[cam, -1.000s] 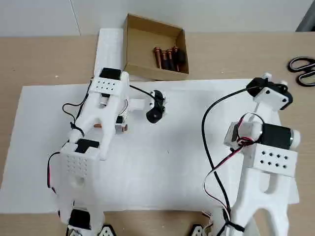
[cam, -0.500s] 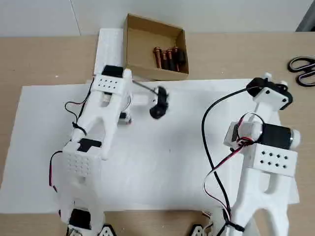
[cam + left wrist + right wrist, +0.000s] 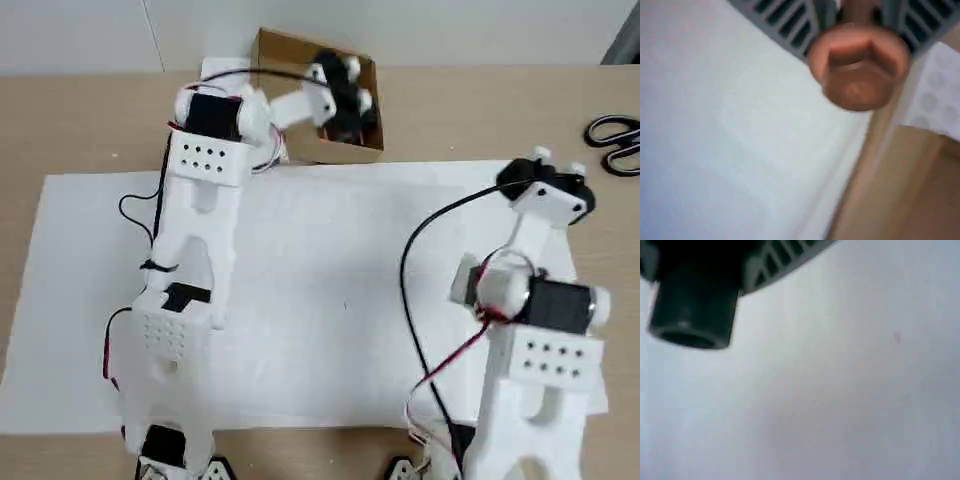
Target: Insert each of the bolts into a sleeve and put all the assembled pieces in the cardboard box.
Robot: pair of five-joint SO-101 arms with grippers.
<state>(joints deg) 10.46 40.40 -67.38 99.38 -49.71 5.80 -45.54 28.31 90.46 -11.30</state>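
Overhead, the left arm stretches across the bench [image 3: 450, 110] with the left tool [image 3: 340, 95] just left of the box [image 3: 340, 150] at the far edge of the paper [image 3: 330, 300]. The tool's camera mount hides most of the box's inside from above.

From the left wrist, the tool is clamped on a copper bolt [image 3: 857, 70]. The bolt's flanged head points at the camera, and its shank runs back between the grey ribbed pads [image 3: 780, 15]. The head juts out past the pad tips. Beneath it lie a white surface and a tan strip, too blurred to tell apart further.

On the other side, the right tool [image 3: 545, 185] hangs over the right-hand part of the paper, well apart from the box. From the right wrist, it grips a dark sleeve [image 3: 692, 310]. The sleeve's open end sticks out beyond a ribbed pad [image 3: 785, 255], with plain white paper below it. Whether the sleeve touches the paper cannot be told.

Bolt and sleeve are held apart, one in each tool, with part of the width of the paper between them.

Scissors [image 3: 612, 140] lie on the bare bench at the right edge, clear of both arms.
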